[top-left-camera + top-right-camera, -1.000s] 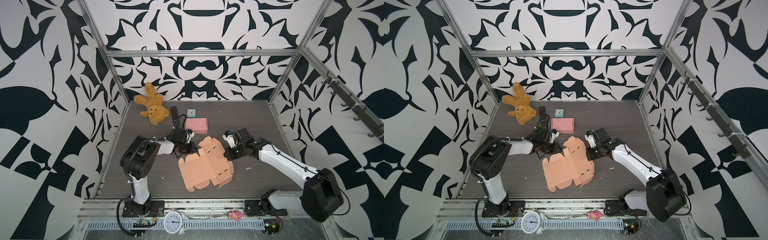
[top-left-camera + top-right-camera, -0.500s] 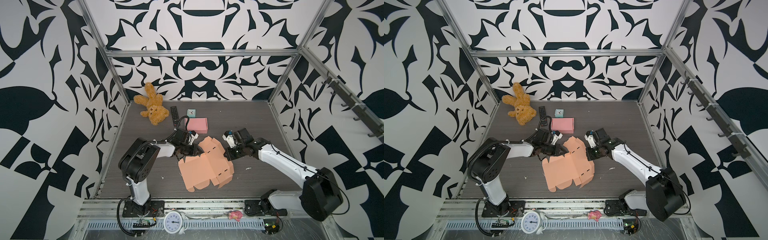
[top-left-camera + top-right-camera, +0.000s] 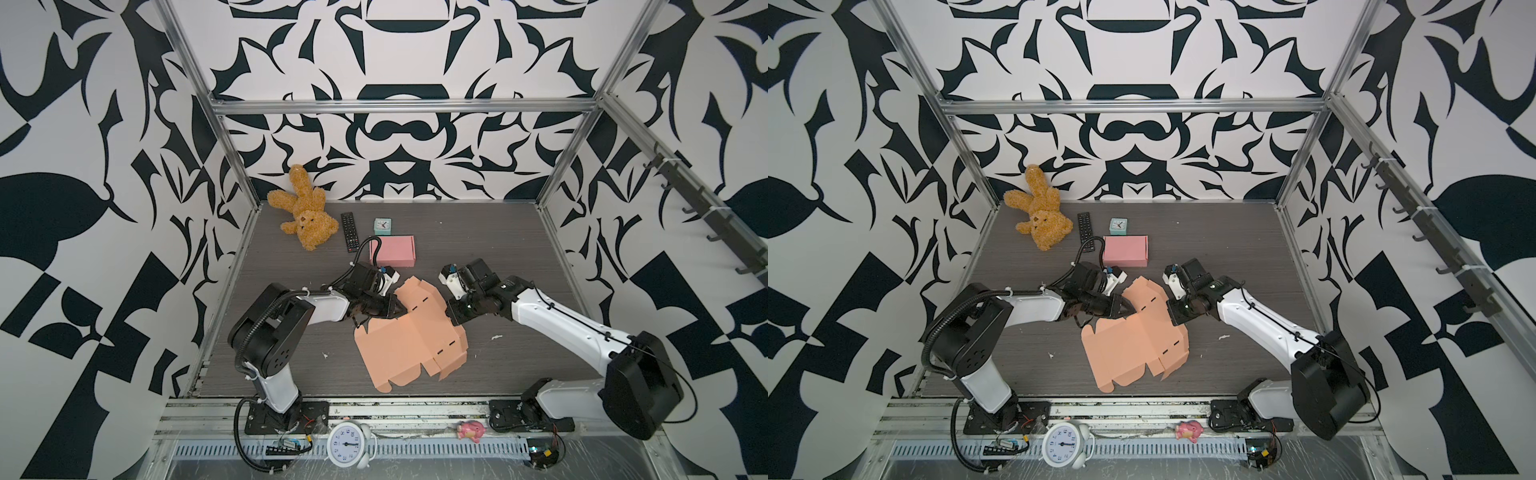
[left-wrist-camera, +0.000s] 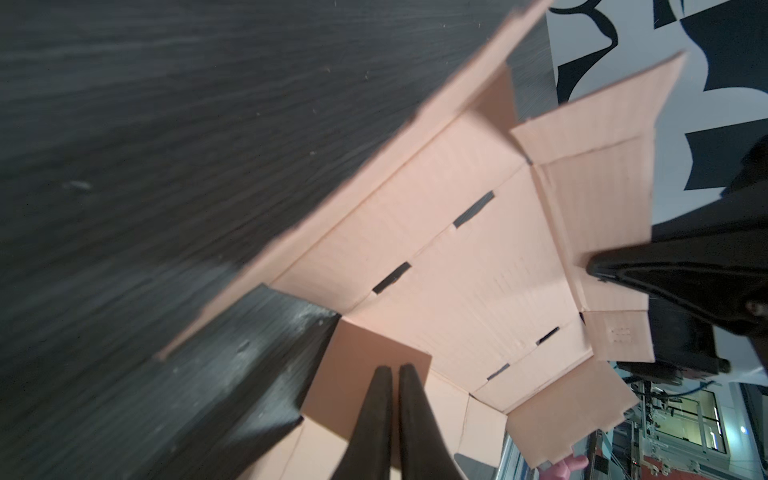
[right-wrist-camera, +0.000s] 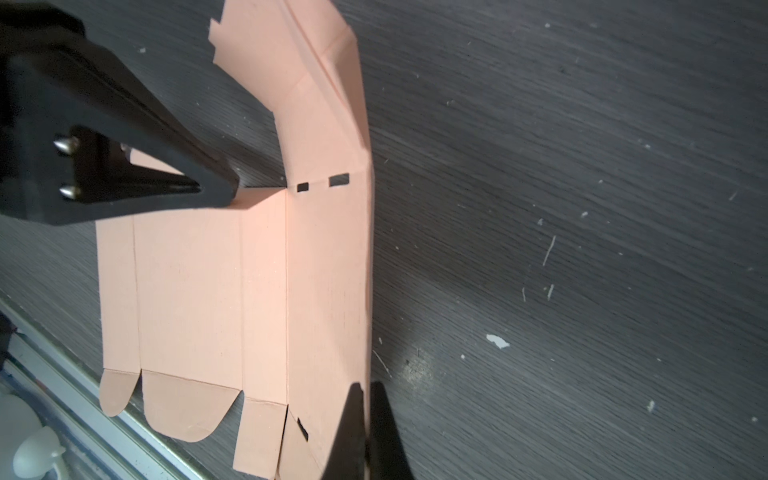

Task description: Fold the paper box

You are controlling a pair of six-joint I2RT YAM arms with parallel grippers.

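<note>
— While the paper box [image 3: 409, 345] lies as an opened peach blank on the dark counter [image 3: 519, 257], the left gripper [image 3: 400, 308] and the right gripper [image 3: 454, 323] flank its far end in both top views. Where does the sheet sit?

— Mid-counter, toward the front rail. Most panels lie flat, and the far end curls up off the wood. A pink box [image 3: 395, 250] lies near it, farther back. A teddy bear [image 3: 305, 216], a remote [image 3: 349, 232] and a small teal clock [image 3: 381, 225] sit toward the back wall, well apart from the blank.

— How does the left gripper stand?

— It is at the far left corner. In the left wrist view its fingers [image 4: 370, 415] are pressed together, with their tips against a small side flap that stands up from the sheet. Whether any paper is nipped between them cannot be told.

— And the right one?

— It is at the right edge, clenched on the paper box. In the right wrist view the raised edge of the outer panel runs straight in between its two fingers [image 5: 351, 432], and that panel bows up from the counter.

— Anything else in shot?

— A white alarm clock [image 3: 349, 444] and a pink toy [image 3: 469, 430] on the front rail, apart from the sheet.
</note>
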